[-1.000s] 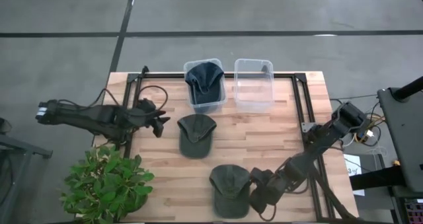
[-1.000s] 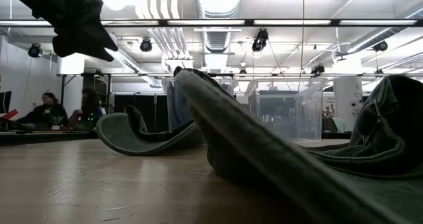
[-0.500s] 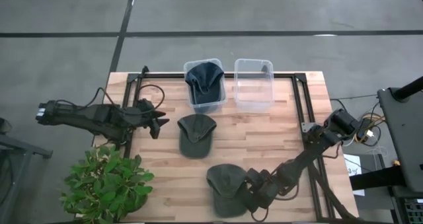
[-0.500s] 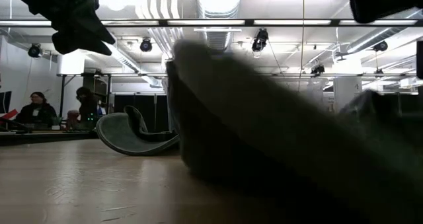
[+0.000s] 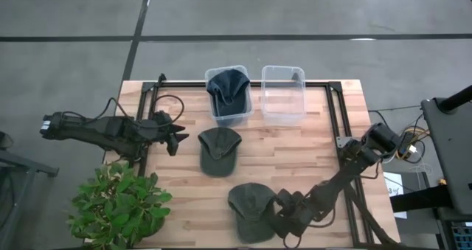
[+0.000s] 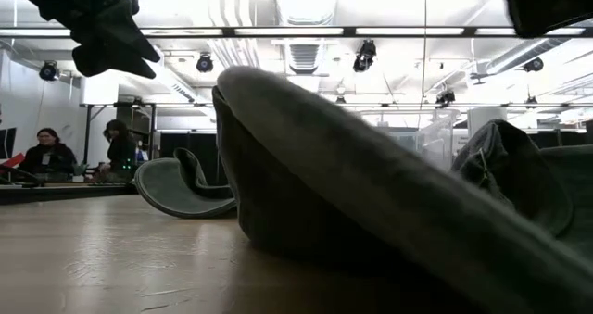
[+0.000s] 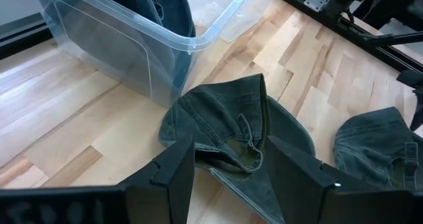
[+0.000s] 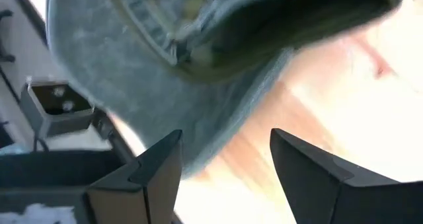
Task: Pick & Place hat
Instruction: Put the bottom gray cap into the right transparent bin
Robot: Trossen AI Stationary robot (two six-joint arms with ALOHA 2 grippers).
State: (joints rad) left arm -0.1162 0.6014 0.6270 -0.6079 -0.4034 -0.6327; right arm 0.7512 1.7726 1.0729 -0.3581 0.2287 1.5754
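Note:
Three caps show. A dark green cap (image 5: 219,150) lies flat mid-table, also in the left wrist view (image 7: 238,128) and the low view (image 6: 181,189). A second green cap (image 5: 249,212) lies near the table's near edge and fills the low view (image 6: 371,212). A blue hat (image 5: 228,90) sits in the left clear bin (image 5: 216,116). My left gripper (image 5: 177,136) (image 7: 231,178) hovers open just left of the middle cap. My right gripper (image 5: 284,217) (image 8: 225,135) is open, low at the near cap's right side. My right gripper stands open against the near cap's right-hand edge (image 5: 271,209), coming low from the table's right. The cap's cloth (image 8: 218,105) reaches in between the two fingers. The cap lies on the table. The gripper itself hides the exact place of touch in the high view.
An empty clear bin (image 5: 282,95) stands right of the hat's bin at the far edge. A black frame rail (image 5: 335,110) borders the table. A potted plant (image 5: 122,206) sits at the near left corner. People sit in the room beyond (image 6: 56,152).
My right gripper has moved toward the table's left, into the near cap. The cap has slid a little leftward along the table, and in the low view its near edge has risen and bunched. The left arm has kept still.

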